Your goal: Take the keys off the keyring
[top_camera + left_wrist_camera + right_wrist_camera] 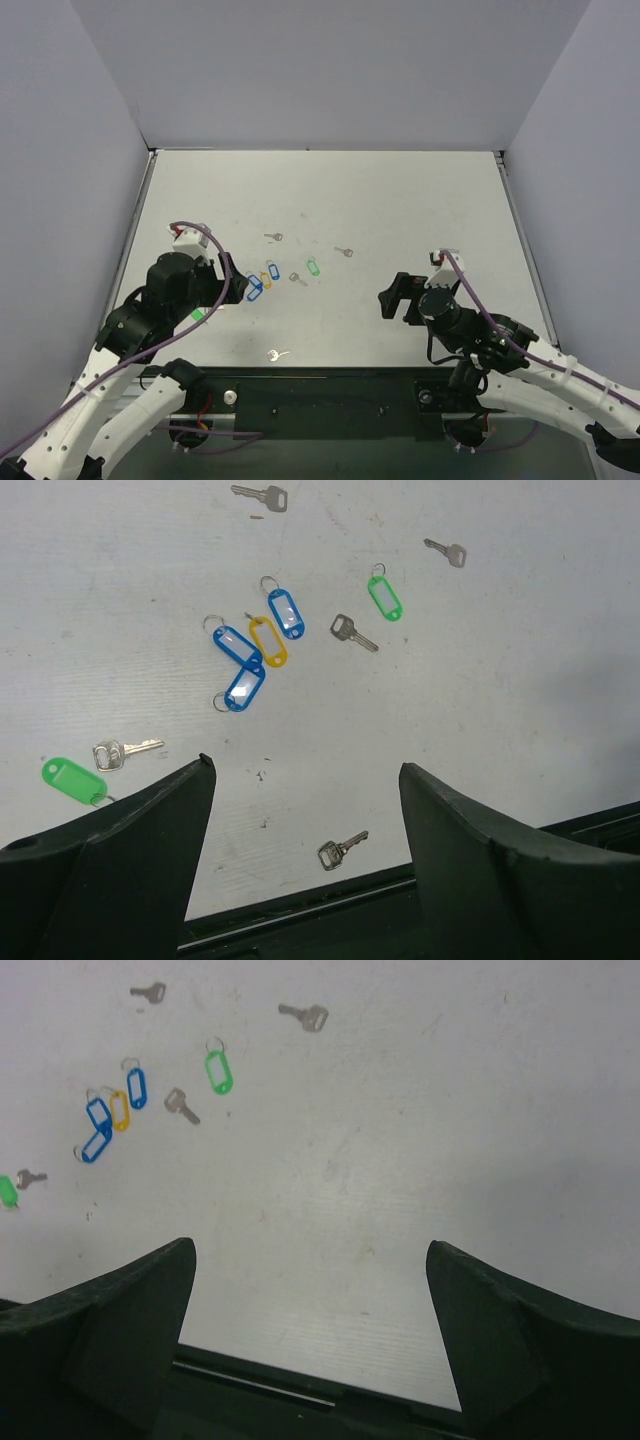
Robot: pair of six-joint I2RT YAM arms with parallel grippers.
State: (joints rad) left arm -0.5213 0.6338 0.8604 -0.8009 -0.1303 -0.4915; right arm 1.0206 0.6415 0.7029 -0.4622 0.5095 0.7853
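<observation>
I hold left end effector (305, 765) and right end effector (310, 1245) wide open, empty, since the keyring (384, 598) lies ungrasped.

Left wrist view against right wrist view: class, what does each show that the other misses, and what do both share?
Only the left wrist view: a lone key near the table's front edge, the bright green tag whole, and the open left hand. Only the right wrist view: the open right hand and a wider stretch of table to the right. Both: three blue tags, the yellow tag, the light-green keyring, three loose keys around it, and the tagged key.
</observation>
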